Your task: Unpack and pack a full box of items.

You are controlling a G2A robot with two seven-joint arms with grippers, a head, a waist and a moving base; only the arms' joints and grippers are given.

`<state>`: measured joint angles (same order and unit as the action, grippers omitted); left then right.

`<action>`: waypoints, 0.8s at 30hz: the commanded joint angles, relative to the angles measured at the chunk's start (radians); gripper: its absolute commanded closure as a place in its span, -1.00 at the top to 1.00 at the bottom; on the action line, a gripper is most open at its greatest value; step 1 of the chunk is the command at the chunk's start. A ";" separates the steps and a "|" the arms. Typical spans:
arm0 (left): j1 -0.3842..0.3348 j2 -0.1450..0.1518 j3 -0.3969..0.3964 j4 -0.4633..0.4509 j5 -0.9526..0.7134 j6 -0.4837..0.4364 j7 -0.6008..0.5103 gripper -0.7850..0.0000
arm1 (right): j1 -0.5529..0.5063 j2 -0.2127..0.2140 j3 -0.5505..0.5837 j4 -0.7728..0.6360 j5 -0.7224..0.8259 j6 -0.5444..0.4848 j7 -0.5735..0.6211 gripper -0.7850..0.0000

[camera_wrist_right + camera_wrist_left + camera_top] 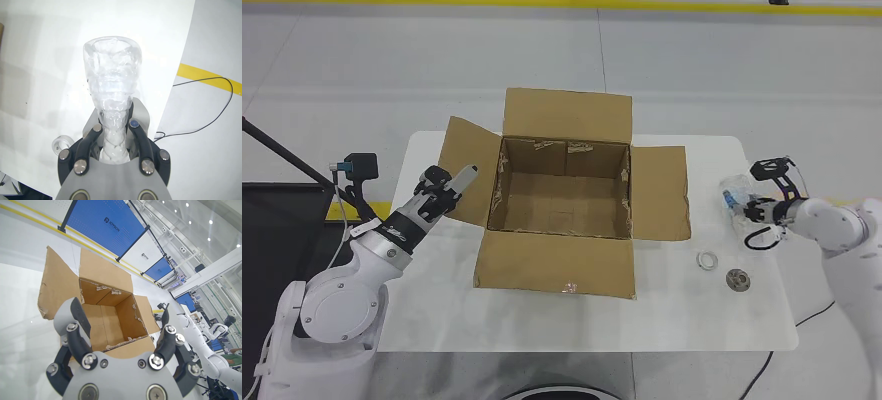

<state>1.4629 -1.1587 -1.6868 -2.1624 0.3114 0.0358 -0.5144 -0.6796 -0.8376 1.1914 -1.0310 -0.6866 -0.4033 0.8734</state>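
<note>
Squeezing a crumpled clear plastic bottle by its narrow end, the right pincer is clamped tight, bottle sticking straight out past its tips. Open cardboard box sits well apart on the worktop, off toward the left pincer, which is spread wide just beside it.

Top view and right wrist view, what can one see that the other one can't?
Top view, not the right wrist view: the cardboard box open and empty inside, the left hand near a side flap, and a dark round piece on the table. Right wrist view, not the top view: up close, the clear bottle is crumpled and twisted, its narrow end pinched in the right hand. Both: that held bottle, the white table and a silver ring lying near it.
</note>
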 commanded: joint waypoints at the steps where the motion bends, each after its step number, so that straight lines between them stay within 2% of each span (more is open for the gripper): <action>1: 0.008 0.000 -0.001 0.000 -0.004 -0.010 0.014 1.00 | -0.007 0.005 0.026 -0.038 0.025 -0.002 -0.007 -1.00; 11: 0.050 0.001 -0.028 -0.008 -0.026 -0.025 0.044 1.00 | -0.080 0.028 0.156 -0.313 0.199 0.031 -0.005 -1.00; 16: 0.071 0.001 -0.041 -0.014 -0.036 -0.027 0.063 1.00 | -0.099 0.032 0.185 -0.390 0.310 0.015 0.020 -1.00; 24: 0.083 0.001 -0.037 -0.019 -0.042 -0.032 0.068 1.00 | -0.076 0.020 0.138 -0.487 0.421 0.016 0.029 -1.00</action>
<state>1.5459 -1.1576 -1.7260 -2.1805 0.2695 0.0041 -0.4457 -0.7619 -0.8144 1.3443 -1.5023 -0.2698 -0.3933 0.9054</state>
